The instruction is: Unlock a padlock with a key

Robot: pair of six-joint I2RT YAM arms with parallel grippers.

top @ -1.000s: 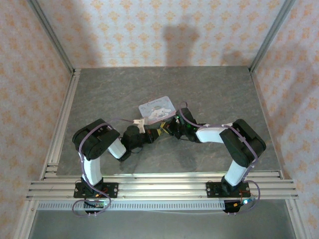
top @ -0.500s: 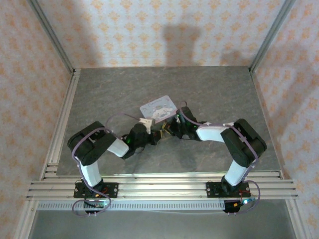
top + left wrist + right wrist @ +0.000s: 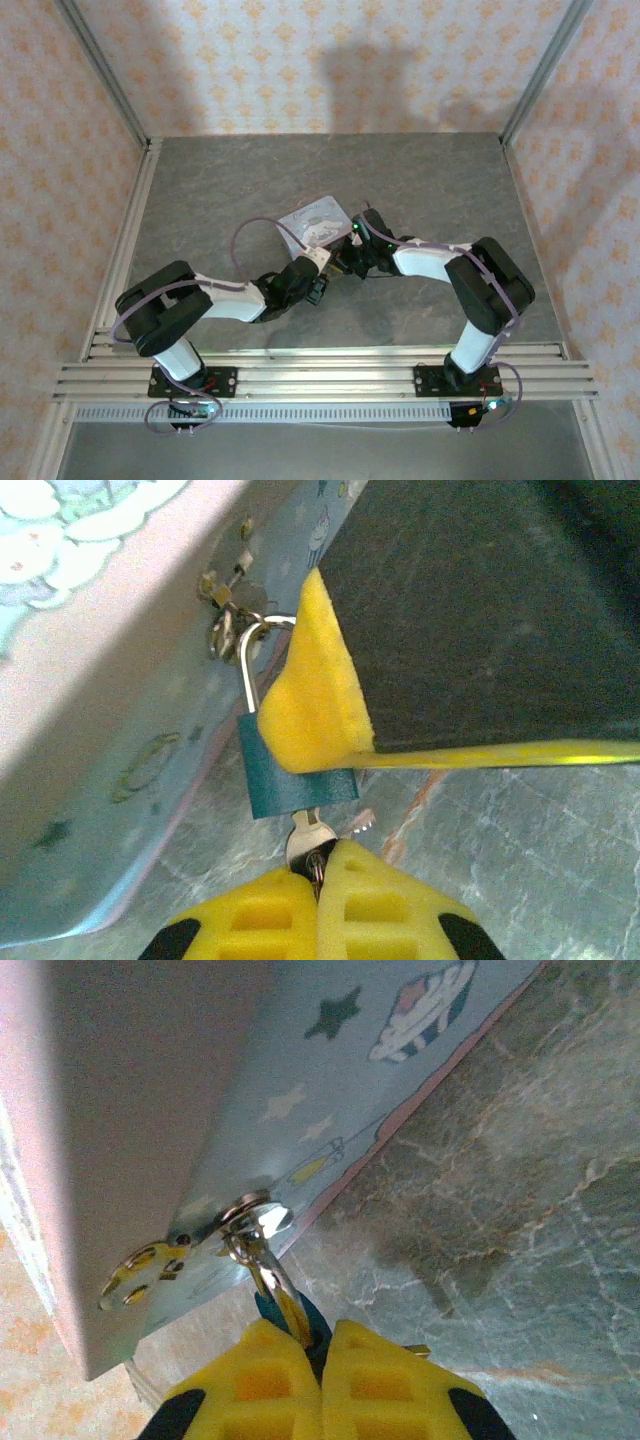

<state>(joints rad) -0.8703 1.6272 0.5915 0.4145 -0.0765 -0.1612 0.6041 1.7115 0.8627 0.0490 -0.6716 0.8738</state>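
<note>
A small teal padlock (image 3: 290,785) hangs by its silver shackle (image 3: 245,675) from the hasp of a pale blue-and-pink tin (image 3: 110,680). A silver key (image 3: 309,838) sits in the padlock's underside. My left gripper (image 3: 320,860) is shut on the key's head. My right gripper (image 3: 322,1345) is shut on the padlock (image 3: 314,1320) body, and one of its yellow fingers (image 3: 310,700) covers the lock's upper part. The shackle (image 3: 262,1265) runs up to the hasp (image 3: 245,1215). In the top view both grippers, left (image 3: 318,285) and right (image 3: 346,262), meet at the tin's (image 3: 315,215) near edge.
The tin lies on the grey stone-patterned table (image 3: 420,180), near its middle. Aluminium rails (image 3: 320,375) run along the near edge and the left side. Patterned walls close in the back and both sides. A small metal tip (image 3: 361,822) shows beside the key.
My left arm has turned its gripper, keeping it close beside the right one at the tin. The right arm has barely moved.
</note>
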